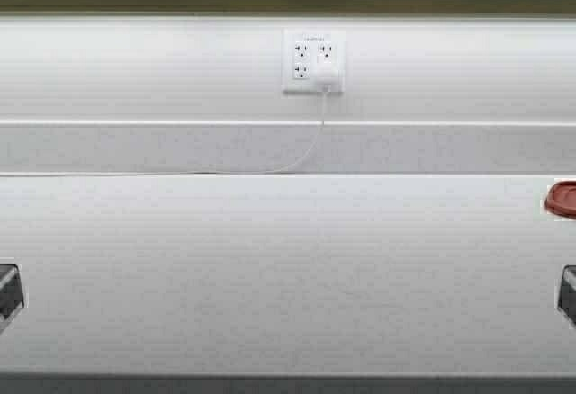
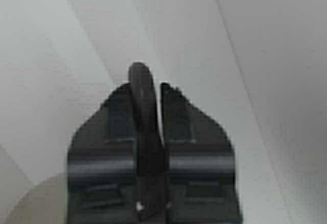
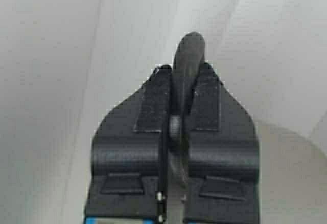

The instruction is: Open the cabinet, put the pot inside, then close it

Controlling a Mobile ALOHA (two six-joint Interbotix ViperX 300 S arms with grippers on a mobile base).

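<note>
Both grippers clamped on black loop handles, one each: left gripper on left handle, right gripper on right handle. Pot body not visible in any view; cabinet partly visible at top edge of high view. High view: 1 white countertop, 1 wall outlet w/ 1 white cord, 1 red lid at right edge. Outlet lettering unreadable.

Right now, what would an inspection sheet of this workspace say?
Surface: white countertop.
Job's things: pot shows only by its black loop handles; cabinet partly seen at the top edge.
Clutter: red lid at the counter's right edge.
Grippers: left end effector and right end effector each shut on a pot handle.
Cables: white cable from the charger in the wall outlet.
Surroundings: white backsplash.
</note>
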